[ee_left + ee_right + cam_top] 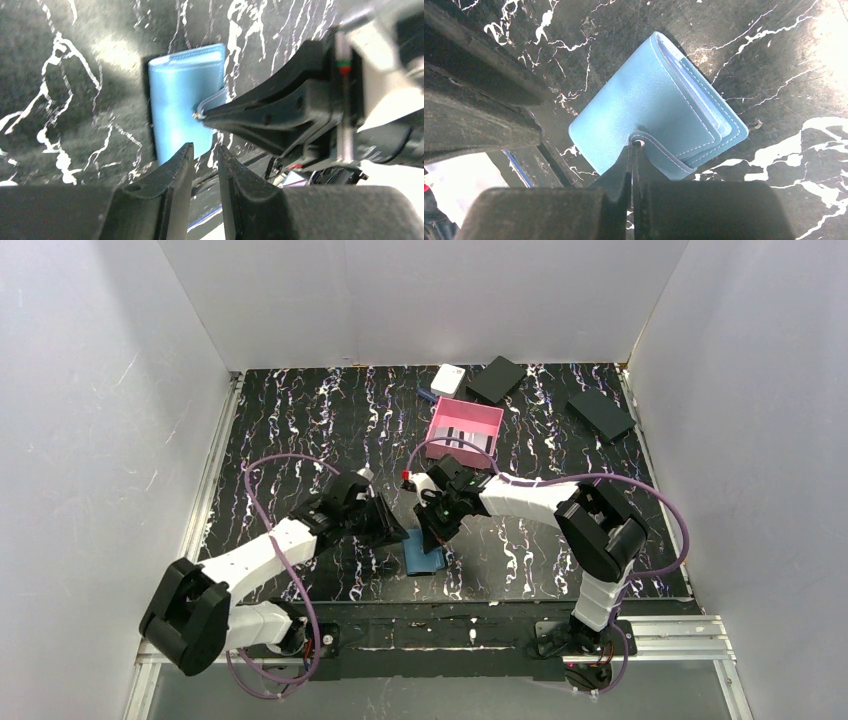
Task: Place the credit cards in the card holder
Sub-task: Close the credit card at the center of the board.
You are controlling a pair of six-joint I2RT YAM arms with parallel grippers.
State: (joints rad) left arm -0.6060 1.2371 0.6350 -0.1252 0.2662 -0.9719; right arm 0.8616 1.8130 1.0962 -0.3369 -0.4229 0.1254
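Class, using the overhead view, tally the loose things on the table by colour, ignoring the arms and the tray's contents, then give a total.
Blue: 1, the card holder
Pink: 1, the tray
White: 1, the small box
Black: 2, the flat boxes
Total: 5
Uncounted: a bluish speck by the small box, too small to tell.

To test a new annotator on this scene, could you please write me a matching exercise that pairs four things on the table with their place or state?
Things:
1. blue card holder
2. pink tray
3. small white box
4. right gripper

Place or state:
A. at the far edge, beside a flat black box
B. shut, tips at the snap tab
C. folded closed, lying flat on the marbled tabletop
D. open-topped, just beyond the right gripper

Pairs: 1-C; 2-D; 3-A; 4-B
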